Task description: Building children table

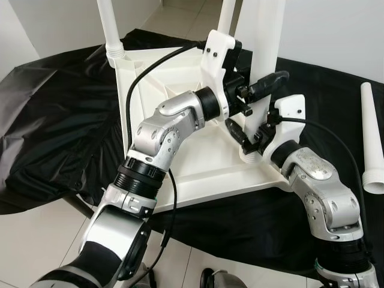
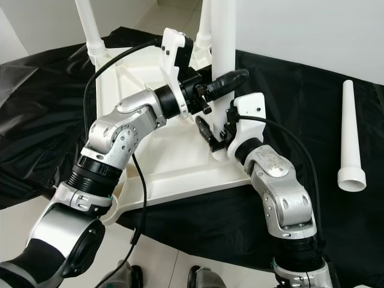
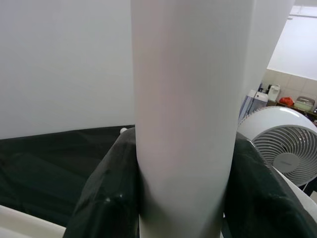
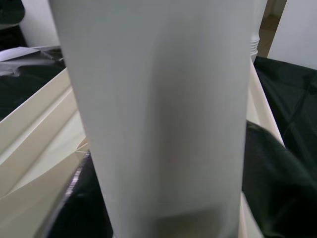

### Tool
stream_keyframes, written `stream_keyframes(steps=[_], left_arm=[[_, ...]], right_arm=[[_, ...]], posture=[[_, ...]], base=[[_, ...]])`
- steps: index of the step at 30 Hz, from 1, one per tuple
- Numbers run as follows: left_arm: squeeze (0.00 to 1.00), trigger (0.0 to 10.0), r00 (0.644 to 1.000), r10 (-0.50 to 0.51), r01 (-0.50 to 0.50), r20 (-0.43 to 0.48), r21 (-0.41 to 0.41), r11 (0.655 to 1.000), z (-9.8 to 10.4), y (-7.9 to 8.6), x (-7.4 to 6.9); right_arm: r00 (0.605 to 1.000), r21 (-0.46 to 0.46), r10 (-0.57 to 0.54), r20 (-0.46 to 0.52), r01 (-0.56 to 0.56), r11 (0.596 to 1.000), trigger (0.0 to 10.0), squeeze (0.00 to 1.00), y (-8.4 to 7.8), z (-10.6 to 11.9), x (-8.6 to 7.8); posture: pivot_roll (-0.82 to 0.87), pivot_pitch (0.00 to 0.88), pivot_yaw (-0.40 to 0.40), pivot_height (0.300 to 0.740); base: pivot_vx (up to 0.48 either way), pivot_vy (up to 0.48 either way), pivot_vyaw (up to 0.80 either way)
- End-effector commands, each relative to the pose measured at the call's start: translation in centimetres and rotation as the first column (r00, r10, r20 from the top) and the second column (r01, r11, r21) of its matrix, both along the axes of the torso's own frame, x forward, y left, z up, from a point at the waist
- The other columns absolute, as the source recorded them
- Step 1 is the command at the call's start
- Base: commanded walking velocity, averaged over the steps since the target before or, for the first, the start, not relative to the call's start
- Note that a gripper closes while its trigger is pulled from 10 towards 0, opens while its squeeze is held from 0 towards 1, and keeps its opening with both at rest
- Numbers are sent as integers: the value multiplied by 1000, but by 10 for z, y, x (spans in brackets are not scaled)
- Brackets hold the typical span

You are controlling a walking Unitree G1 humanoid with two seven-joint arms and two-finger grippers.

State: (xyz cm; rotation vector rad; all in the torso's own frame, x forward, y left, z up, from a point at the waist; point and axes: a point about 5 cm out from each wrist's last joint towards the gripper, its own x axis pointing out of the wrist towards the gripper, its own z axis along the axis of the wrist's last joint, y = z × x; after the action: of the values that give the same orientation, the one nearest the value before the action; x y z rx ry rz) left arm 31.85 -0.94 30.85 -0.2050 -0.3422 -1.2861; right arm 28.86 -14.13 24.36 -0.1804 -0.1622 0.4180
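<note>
Your left gripper (image 1: 259, 90) has its two black fingers (image 3: 106, 198) closed around the upright white leg (image 2: 223, 54), one finger on each side of it and pressed against its surface. In the left wrist view the leg stands between the dark pads with no gap on either side.

Your right gripper (image 2: 217, 139) sits just below the left one, at the foot of the same leg. Its fingers (image 4: 275, 183) bracket the leg near where it enters the socket, and in the right wrist view they touch it on both sides, so it too is holding the leg.

The leg stands upright in the near right corner of the upturned white tabletop (image 1: 198, 162), which lies underside up on a black sheet (image 1: 54, 120). Beyond the grippers, two more legs (image 2: 89, 27) stand in the far corners of the tabletop.

A loose leg (image 2: 350, 135) lies flat on the sheet, well apart from your right gripper, on its right, with the wide end nearest you.

A white fan (image 3: 287, 146) stands behind the leg in the left wrist view.
</note>
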Motion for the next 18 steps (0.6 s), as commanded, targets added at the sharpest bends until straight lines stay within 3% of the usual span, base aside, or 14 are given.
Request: stream_keyframes(steps=[1,13,14,16,17,18], left_arm=[[0,10000,998,-65,65,24,-10,998,4,-10,-10],[0,10000,996,-78,79,51,-15,997,10,-14,-20],[0,10000,994,-87,88,65,-12,996,11,-15,-23],[0,10000,994,-98,100,51,-24,995,11,-15,-25],[725,10000,994,-101,103,52,-28,994,11,-15,-26],[725,10000,994,-101,103,52,-28,994,11,-15,-26]], right_arm=[[1000,7,6,-20,-6,1000,0,0,2,-1,1],[996,-29,-43,-77,41,999,0,0,-1,-6,2],[994,-33,-70,-80,68,997,9843,0,-3,-7,3],[993,-33,-80,-82,77,996,10000,0,-4,-8,4],[993,-33,-85,-85,82,996,10000,0,-4,-8,5],[993,-33,-85,-85,82,996,10000,0,-4,-8,5]], posture=[[18,149,-45,740],[13,149,-44,740],[14,147,-43,740],[13,145,-42,740],[14,144,-41,740],[14,144,-41,740]], base=[[0,0,0],[0,0,0],[0,0,0],[0,0,0],[0,0,0],[0,0,0]])
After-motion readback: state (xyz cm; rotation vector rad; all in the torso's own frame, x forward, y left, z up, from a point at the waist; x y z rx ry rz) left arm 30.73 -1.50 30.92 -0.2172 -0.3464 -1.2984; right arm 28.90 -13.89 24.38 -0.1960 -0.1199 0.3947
